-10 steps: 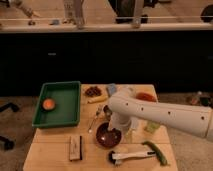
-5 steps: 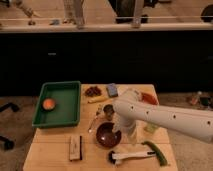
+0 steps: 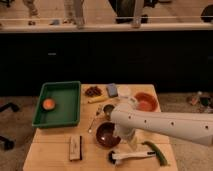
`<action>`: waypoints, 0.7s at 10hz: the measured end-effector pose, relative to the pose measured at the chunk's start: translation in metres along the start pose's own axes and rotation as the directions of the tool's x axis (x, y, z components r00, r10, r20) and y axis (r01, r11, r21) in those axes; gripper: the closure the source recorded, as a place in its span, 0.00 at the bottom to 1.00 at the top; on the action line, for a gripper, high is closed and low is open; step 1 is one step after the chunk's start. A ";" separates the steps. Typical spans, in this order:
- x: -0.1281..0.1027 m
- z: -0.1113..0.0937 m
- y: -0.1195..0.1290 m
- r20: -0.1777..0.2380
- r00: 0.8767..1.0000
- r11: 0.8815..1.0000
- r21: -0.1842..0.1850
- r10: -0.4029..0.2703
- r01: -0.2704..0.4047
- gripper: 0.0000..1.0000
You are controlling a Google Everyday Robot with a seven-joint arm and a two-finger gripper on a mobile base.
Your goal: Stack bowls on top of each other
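Over the middle of the counter, my hand [image 3: 122,140] hangs low beside the dark maroon bowl [image 3: 106,135], at its right rim.

My white arm [image 3: 165,125] reaches in from the right edge and covers the hand, so I cannot tell whether it is apart, together or clamped. The orange-red bowl [image 3: 146,101] sits apart, toward the back right corner of the counter [image 3: 50,152]. A small metal cup [image 3: 107,110] stands just behind the maroon bowl; a green tray [image 3: 65,107] fills the back left corner.
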 end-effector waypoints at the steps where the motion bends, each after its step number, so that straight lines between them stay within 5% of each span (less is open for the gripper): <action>1: 0.000 0.004 -0.001 -0.012 1.000 1.000 -0.002 0.004 -0.004 0.20; 4: -0.004 0.013 -0.005 -0.042 0.999 1.000 -0.016 0.004 -0.005 0.20; 7: -0.003 0.017 -0.006 -0.051 0.999 1.000 -0.021 0.009 -0.011 0.45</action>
